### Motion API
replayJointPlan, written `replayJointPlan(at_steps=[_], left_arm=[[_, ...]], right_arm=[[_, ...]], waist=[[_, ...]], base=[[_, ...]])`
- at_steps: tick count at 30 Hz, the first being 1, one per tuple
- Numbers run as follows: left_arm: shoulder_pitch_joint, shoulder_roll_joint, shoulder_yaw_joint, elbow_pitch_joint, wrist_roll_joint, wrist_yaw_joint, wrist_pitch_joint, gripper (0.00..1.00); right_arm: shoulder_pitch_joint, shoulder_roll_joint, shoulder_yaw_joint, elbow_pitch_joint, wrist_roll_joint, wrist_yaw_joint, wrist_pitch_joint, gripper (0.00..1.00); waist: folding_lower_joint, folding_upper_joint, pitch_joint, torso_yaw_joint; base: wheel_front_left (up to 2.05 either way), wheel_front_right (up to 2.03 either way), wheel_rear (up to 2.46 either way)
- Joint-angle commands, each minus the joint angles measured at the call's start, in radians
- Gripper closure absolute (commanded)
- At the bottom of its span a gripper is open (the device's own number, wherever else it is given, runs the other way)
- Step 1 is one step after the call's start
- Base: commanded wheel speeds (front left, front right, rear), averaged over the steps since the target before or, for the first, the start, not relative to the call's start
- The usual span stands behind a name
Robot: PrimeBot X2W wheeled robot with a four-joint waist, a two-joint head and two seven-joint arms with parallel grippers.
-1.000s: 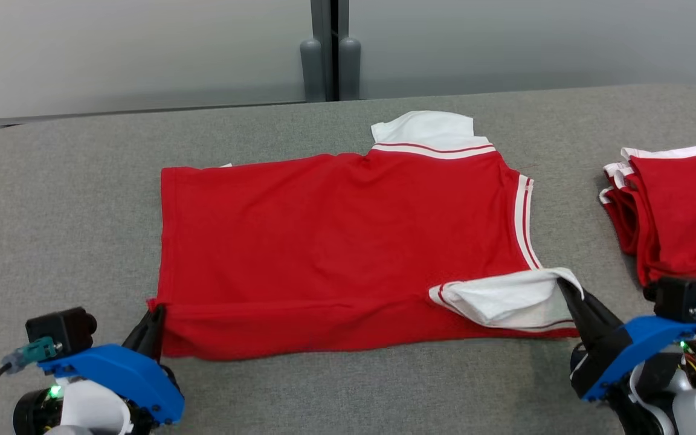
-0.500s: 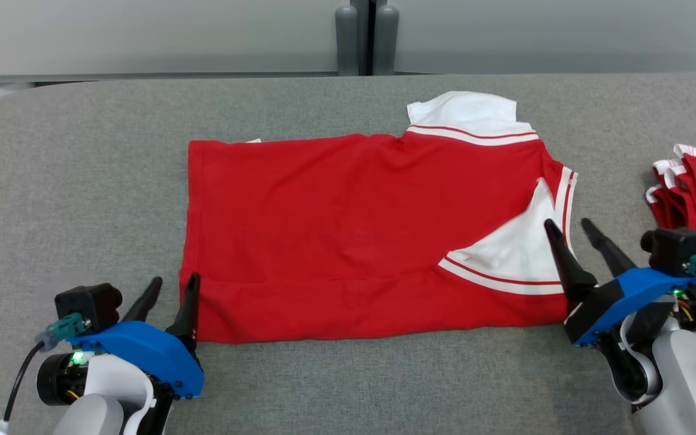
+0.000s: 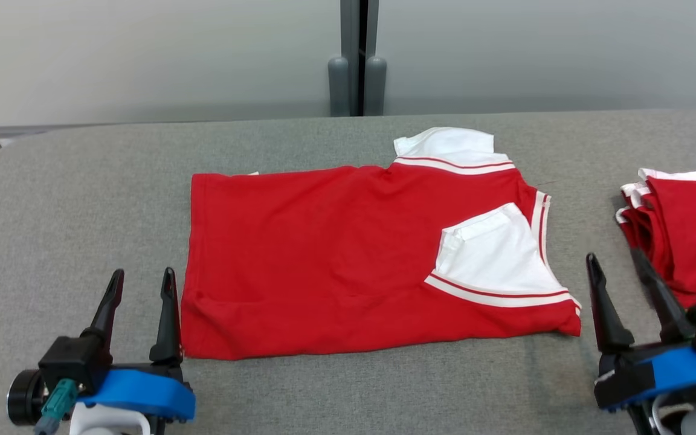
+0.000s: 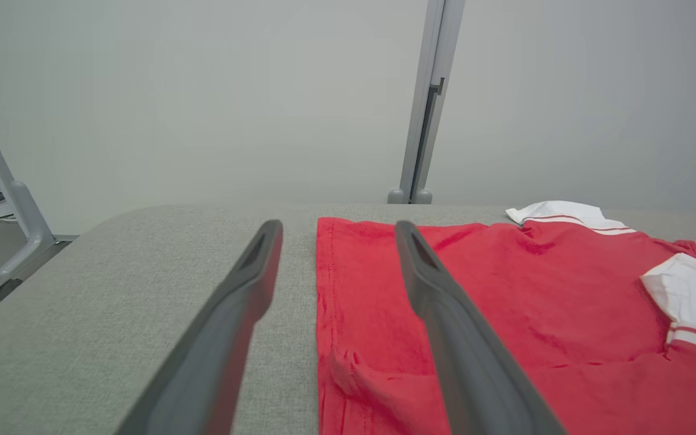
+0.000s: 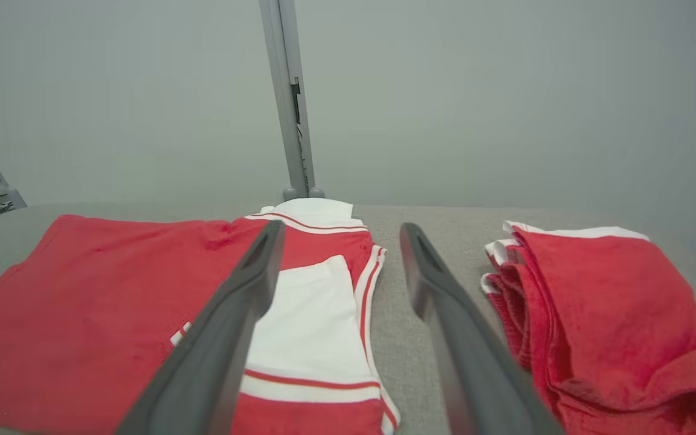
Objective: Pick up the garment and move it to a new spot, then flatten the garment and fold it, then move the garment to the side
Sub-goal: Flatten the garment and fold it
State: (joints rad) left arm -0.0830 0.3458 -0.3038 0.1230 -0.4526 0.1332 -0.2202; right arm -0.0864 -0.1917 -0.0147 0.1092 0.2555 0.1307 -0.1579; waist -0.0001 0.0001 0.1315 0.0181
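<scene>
The garment [image 3: 348, 260] lies between the left gripper [image 3: 142, 275] and right gripper [image 3: 614, 257], both wide and empty.

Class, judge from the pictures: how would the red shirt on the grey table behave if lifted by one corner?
The red shirt would probably droop and unfold: it is thin, creased cloth with a sleeve folded over. Pushed, it would likely bunch rather than slide on the coarse grey table.

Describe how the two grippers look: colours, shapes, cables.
The left gripper and right gripper each have two long, dark, tapering fingers on a black base with a blue housing. A teal connector plugs into the left one's black block. Pale forearm shells show beneath both.
</scene>
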Motion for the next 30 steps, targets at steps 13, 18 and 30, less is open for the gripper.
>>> replayJointPlan(at_steps=[13,18,30], left_arm=[[0.126,0.014,0.005,-0.065,-0.023,0.034,0.012,0.0],[0.116,0.019,-0.001,-0.063,-0.028,0.029,0.024,0.0],[0.047,-0.013,-0.046,0.094,-0.105,-0.045,0.128,0.0]], right_arm=[[0.184,0.068,-0.032,-0.215,-0.033,0.0,0.092,0.0],[0.194,0.074,-0.038,-0.238,-0.034,0.0,0.115,0.0],[0.138,0.045,-0.009,-0.047,-0.012,0.0,0.148,0.0]], waist=[[0.0001,-0.0001,-0.049,-0.028],[0.0001,-0.0001,-0.051,-0.026],[0.0001,-0.0001,0.018,-0.034]], base=[[0.0,0.0,0.0],[0.0,0.0,0.0],[0.0,0.0,0.0]])
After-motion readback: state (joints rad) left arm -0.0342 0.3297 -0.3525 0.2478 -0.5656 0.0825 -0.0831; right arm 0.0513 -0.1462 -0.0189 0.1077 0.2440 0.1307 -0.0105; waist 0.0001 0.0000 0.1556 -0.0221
